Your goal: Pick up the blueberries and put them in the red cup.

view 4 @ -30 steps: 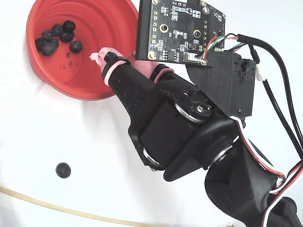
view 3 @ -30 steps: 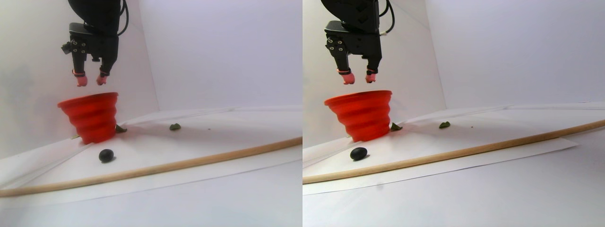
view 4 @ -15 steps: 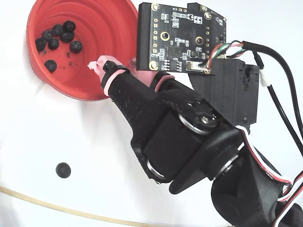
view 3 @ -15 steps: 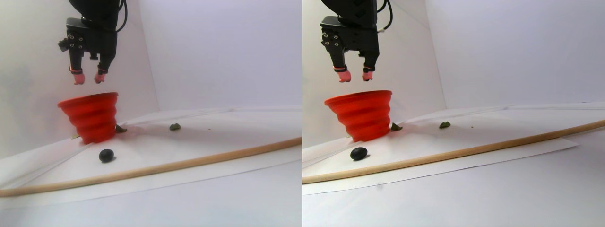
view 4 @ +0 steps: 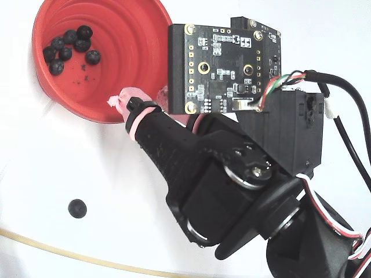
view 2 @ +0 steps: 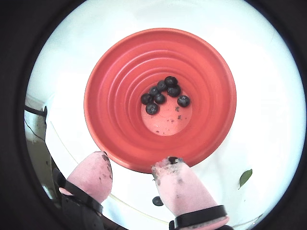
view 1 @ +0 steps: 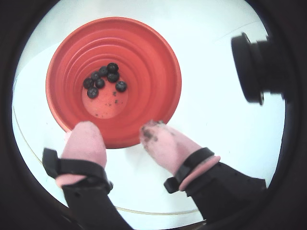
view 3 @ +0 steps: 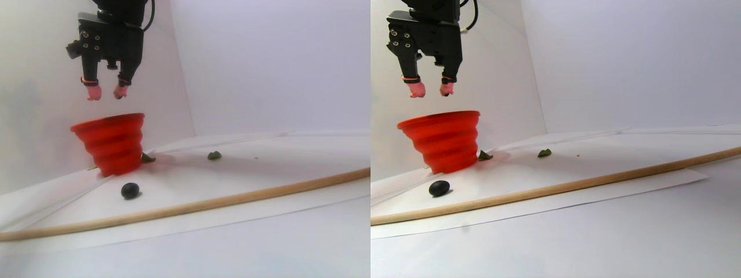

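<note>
Pink-tipped, the tool (view 3: 105, 91) hung spread and empty above the red cup (view 3: 113, 145), which held eight blueberries (view 2: 163, 93); another berry (view 3: 129, 190) lay on the table (view 3: 243, 231) nearby.

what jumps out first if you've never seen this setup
The big red cup fills both wrist views, with eight blueberries clustered on its bottom. Above its near rim hangs the hand, its pink-tipped fingers apart and empty. One stray blueberry lies on the white table outside the cup.
</note>
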